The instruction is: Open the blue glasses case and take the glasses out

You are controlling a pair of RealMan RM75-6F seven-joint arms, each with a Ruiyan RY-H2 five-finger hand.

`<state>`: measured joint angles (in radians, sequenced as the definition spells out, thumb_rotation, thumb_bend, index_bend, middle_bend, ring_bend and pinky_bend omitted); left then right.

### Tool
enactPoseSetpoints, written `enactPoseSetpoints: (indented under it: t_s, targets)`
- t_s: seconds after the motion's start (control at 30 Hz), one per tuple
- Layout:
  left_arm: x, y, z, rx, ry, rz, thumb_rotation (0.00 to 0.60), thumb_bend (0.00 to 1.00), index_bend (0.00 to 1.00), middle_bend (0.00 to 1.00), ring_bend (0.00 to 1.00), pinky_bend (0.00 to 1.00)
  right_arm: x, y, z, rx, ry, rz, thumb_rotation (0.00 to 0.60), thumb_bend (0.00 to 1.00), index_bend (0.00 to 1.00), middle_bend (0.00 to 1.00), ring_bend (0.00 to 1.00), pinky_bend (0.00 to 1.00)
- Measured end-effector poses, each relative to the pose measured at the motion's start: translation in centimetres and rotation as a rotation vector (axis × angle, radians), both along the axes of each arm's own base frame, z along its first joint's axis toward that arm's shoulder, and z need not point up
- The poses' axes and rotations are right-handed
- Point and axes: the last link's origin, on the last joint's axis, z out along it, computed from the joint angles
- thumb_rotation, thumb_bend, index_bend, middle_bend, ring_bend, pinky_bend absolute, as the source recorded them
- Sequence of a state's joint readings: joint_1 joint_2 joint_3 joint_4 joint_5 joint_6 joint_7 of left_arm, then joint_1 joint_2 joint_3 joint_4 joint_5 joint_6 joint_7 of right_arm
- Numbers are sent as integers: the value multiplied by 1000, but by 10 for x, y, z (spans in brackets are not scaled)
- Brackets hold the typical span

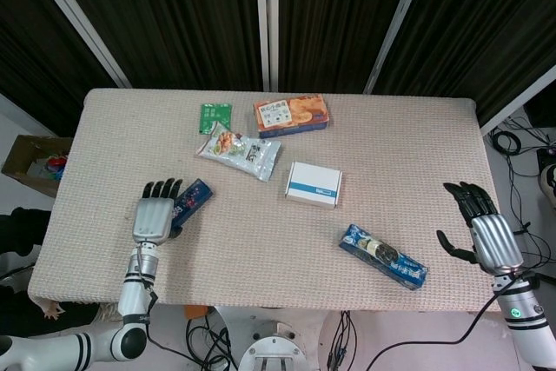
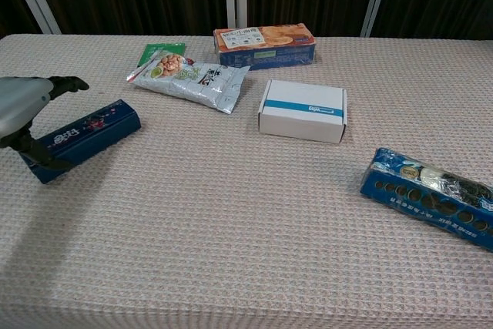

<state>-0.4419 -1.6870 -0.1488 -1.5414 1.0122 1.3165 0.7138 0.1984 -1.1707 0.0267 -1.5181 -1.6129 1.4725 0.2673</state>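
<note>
The blue glasses case [image 1: 193, 198] [image 2: 86, 135] lies closed on the table at the left, its long side now slanting toward the snack bag. My left hand [image 1: 154, 215] [image 2: 21, 105] hovers over the case's near left end. Its fingers [image 1: 162, 187] are stretched out straight, and the thumb [image 2: 35, 159] lies against the case's front side. That end of the case is hidden under the palm. My right hand [image 1: 488, 233] shows only in the head view, at the table's right edge, with its fingers apart and nothing in it. No glasses are visible.
A white and blue box [image 1: 314, 183] [image 2: 303, 109] sits mid-table. A snack bag [image 1: 239, 152] [image 2: 191, 75], an orange biscuit box [image 1: 291, 115] [image 2: 264, 44] and a green packet [image 1: 215, 116] lie behind. A blue cookie pack [image 1: 383, 255] [image 2: 428, 194] lies at the right front.
</note>
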Motion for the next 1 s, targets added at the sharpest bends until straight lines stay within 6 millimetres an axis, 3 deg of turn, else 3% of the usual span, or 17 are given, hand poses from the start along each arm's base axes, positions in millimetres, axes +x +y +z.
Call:
enactPoseSetpoints:
  t_s: [0.27, 0.53, 0.73, 1.0]
  targets:
    - [-9, 26, 7, -28, -43, 39, 600, 147, 202, 248, 143, 129, -3, 3, -1, -3, -3, -15, 600, 315, 84, 136, 40, 99]
    - [10, 63, 6, -37, -25, -21, 600, 150, 218, 256, 145, 129, -8, 10, 3, -16, -5, -33, 600, 315, 84, 136, 40, 99]
    - [22, 64, 3, -68, -40, -49, 600, 200, 255, 255, 145, 129, -10, 11, 3, -20, -10, -41, 600, 315, 84, 136, 39, 100]
    - [18, 58, 3, -118, -27, -30, 600, 285, 297, 255, 145, 129, -12, 11, 1, -14, -16, -48, 600, 314, 84, 135, 40, 100]
